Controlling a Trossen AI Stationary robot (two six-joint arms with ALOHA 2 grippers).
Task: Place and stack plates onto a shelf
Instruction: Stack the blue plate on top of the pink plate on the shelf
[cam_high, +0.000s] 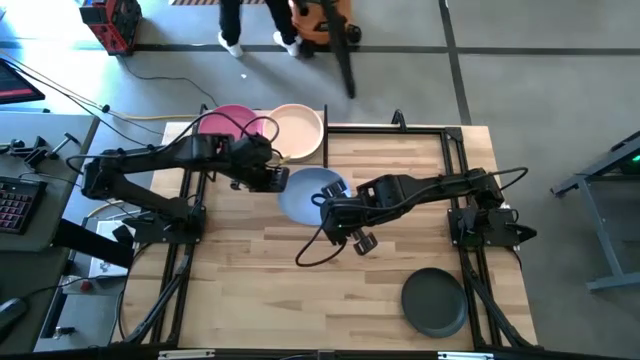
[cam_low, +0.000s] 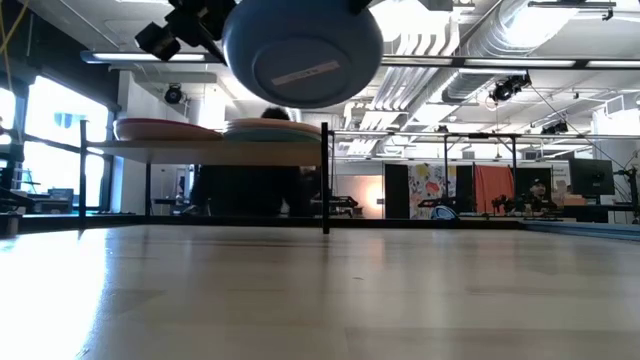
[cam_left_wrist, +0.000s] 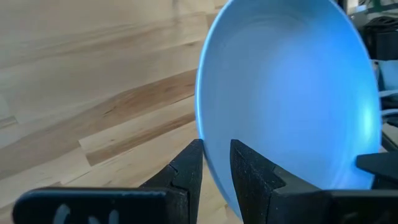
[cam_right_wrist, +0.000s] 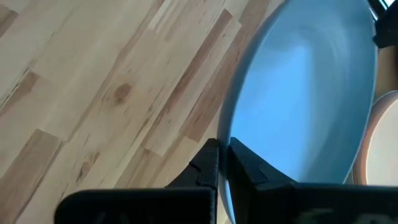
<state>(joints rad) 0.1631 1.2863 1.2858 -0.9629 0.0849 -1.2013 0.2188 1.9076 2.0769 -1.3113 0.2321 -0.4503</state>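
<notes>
Right gripper alone pinches blue plate (cam_high: 308, 193) rim midair; early release could drop it

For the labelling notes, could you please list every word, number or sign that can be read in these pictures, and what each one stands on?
None can be read.
Pale sticker on the underside of the blue plate, held up by the right hand: its print is too blurred to read.
Colourful posters on the far wall of the room: too small to read.
Other plates, shelf, tabletop: no text shows.
</notes>
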